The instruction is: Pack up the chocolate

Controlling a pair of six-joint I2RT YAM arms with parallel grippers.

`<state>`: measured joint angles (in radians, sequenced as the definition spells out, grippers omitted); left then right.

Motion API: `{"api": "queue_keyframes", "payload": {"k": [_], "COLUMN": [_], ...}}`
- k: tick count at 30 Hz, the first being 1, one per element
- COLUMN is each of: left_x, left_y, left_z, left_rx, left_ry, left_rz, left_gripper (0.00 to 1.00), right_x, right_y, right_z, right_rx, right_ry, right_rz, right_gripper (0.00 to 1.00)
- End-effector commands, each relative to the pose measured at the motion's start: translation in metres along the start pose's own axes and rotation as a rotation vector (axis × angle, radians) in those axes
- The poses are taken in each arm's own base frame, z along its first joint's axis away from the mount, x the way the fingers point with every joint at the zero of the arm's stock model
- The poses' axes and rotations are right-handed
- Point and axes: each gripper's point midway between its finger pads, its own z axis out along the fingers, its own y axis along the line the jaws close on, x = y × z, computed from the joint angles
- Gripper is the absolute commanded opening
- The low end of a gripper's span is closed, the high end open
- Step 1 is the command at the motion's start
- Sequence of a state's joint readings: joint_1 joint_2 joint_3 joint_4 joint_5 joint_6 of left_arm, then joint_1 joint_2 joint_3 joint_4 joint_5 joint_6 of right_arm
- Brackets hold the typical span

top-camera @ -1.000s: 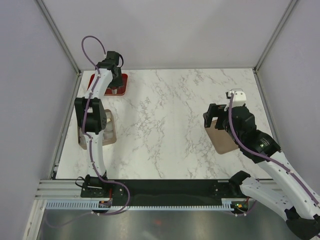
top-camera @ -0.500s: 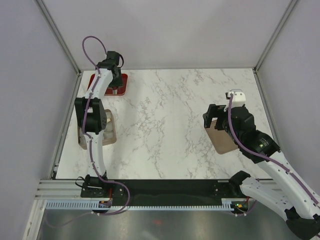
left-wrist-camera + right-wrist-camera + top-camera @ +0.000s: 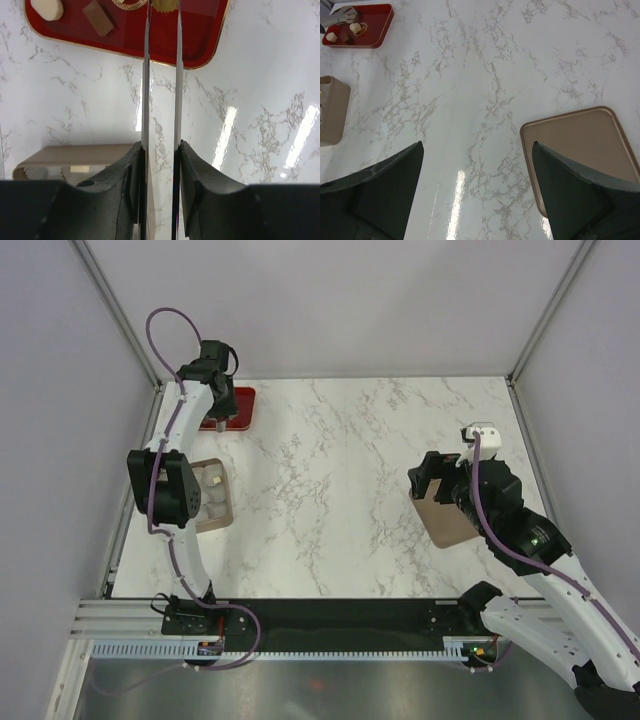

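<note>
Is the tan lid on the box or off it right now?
Off. The lid lies flat on the table at the right; the box sits uncovered at the left, pale pieces showing inside.

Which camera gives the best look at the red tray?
The left wrist view: the red tray fills the picture's top, close enough to tell a cream piece from a brown piece, though cropped. The top view shows only a corner past the left arm. The right wrist view shows it nearly whole but tiny.

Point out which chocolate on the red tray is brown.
The flat rectangular piece, lying right of the rounded cream-white one in the left wrist view.
</note>
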<state>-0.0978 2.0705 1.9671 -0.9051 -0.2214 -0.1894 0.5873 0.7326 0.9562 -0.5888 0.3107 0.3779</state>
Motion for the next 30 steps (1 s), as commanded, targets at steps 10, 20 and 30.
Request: {"api": "queue_keyframes", "payload": {"k": [10,20,30], "left_x": [0.055,0.127,0.145], "left_y": [0.035,0.058,0.074], "left_z": [-0.118,-0.163,-0.155], "left_rx": [0.005,-0.018,-0.098], "left_ry": [-0.009,0.050,0.044], "left_rz": [0.009,-0.070,-0.133], "left_gripper": [0.35,0.36,0.36], "right_x": [-0.009,0.002,0.003], "right_y": [0.009,0.022,0.022], "right_z": [-0.017,-0.014,-0.018], "right_rx": [-0.069,-0.136,-0.150], "right_ry": [-0.028,0.023,0.023], "right_rz": [0.034,0.023,0.016], "right_gripper": [0.98,0.98,0.98]}}
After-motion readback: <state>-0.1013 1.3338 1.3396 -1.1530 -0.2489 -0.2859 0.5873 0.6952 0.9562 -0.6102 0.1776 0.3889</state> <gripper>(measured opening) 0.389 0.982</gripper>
